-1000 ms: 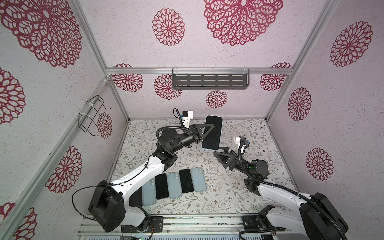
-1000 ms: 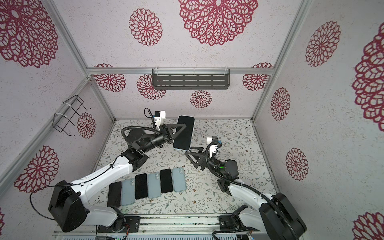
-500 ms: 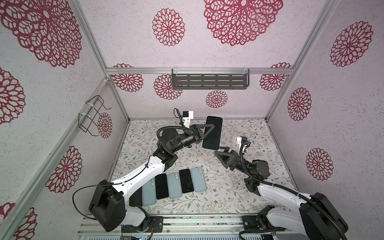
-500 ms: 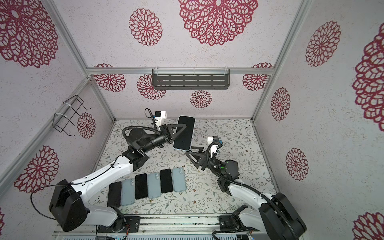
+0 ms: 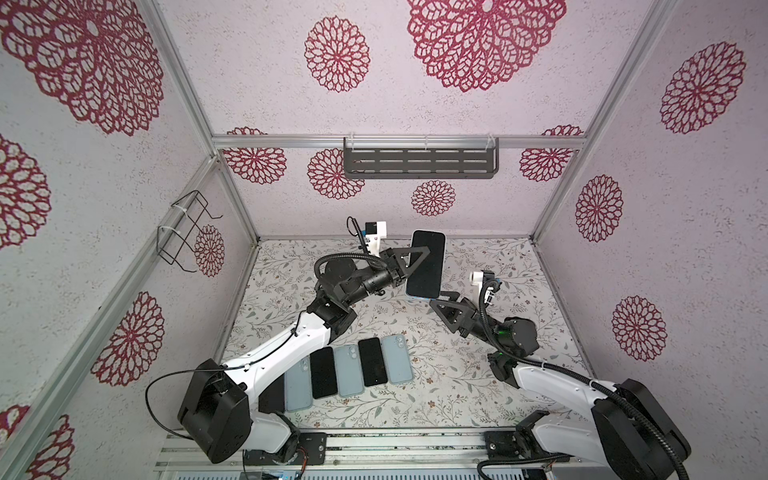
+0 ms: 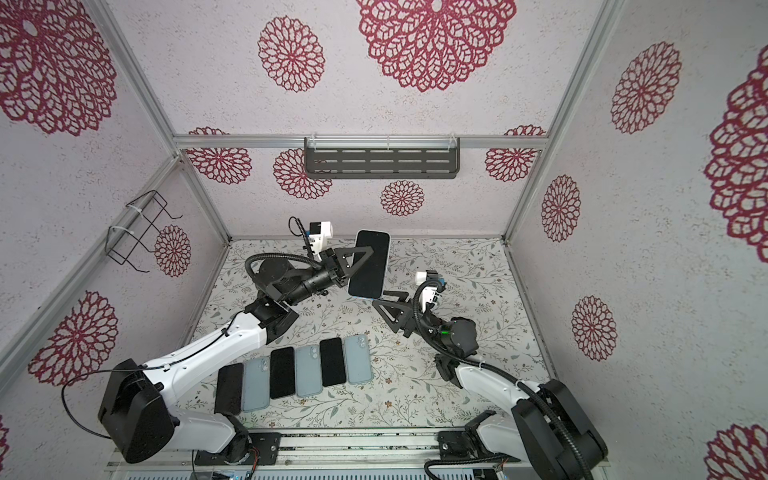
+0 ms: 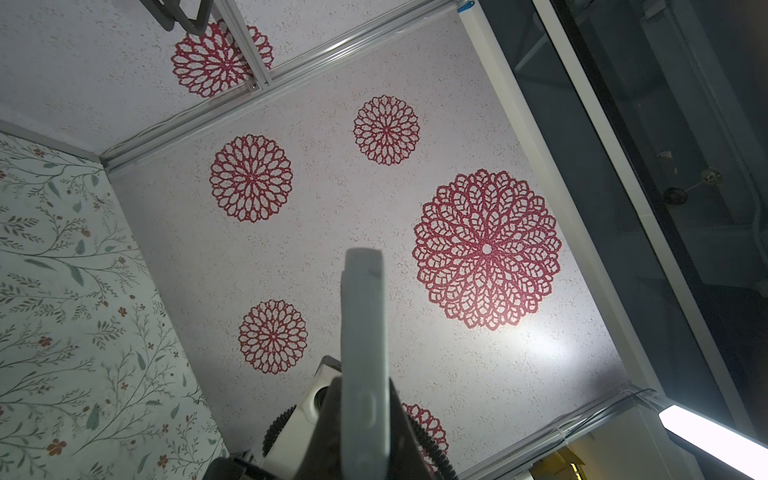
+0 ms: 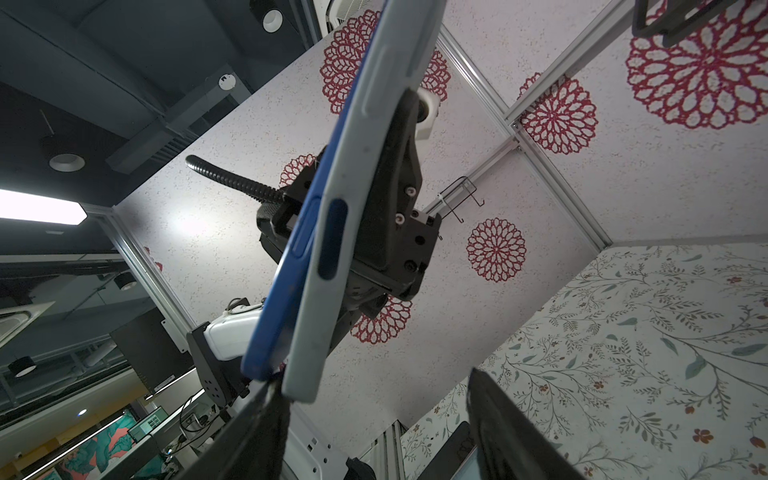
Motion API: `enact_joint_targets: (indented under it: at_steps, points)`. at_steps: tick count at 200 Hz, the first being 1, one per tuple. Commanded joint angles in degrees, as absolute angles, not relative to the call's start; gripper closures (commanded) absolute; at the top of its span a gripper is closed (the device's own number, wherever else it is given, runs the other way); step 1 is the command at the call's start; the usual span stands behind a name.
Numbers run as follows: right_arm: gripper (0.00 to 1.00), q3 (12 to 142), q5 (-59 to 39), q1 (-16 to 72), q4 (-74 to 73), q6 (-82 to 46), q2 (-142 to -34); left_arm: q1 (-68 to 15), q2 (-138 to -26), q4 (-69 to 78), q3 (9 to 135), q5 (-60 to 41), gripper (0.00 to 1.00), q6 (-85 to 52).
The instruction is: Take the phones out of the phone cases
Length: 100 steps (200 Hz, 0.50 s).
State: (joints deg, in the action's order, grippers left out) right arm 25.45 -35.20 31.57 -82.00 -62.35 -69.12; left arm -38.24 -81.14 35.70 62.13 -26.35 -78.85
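The left end effector (image 5: 417, 262) pinches the phone (image 5: 430, 266), held upright in its grey phone case (image 8: 332, 291) above the counter (image 5: 436, 399). Below it, the right end effector (image 5: 441, 300) is spread, with 1 finger (image 8: 266, 411) against the phone's lower corner.

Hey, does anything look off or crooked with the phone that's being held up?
Yes. The blue phone sits askew in its pale grey case: toward the end near the right gripper its side stands out of the case's rim rather than inside it. The left gripper holds both up.
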Motion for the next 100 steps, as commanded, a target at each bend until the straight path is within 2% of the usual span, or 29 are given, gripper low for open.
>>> enact_joint_targets:
  at_steps: [1, 30, 56, 88, 100]
  points:
    - [0.37, 28.3, -33.2, 30.2, -84.7, -64.4, -69.1, -40.1, -81.4, 39.3, 61.8, -28.2, 1.0, -78.4]
    - [0.48, 27.8, -33.5, 30.1, -85.3, -65.5, -69.3, -40.3, -82.4, 40.1, 60.8, -28.0, 1.0, -78.6]
    - [0.63, 26.7, -33.7, 30.0, -85.1, -66.3, -68.5, -41.0, -83.4, 40.9, 60.0, -27.8, 1.0, -78.5]
    - [0.93, 24.5, -33.6, 29.8, -80.8, -66.3, -65.5, -42.3, -85.2, 40.7, 58.4, -27.0, 1.0, -77.3]
    - [1.0, 23.4, -33.2, 29.7, -77.5, -66.0, -63.3, -42.6, -85.7, 39.2, 57.4, -26.1, 1.0, -76.2]
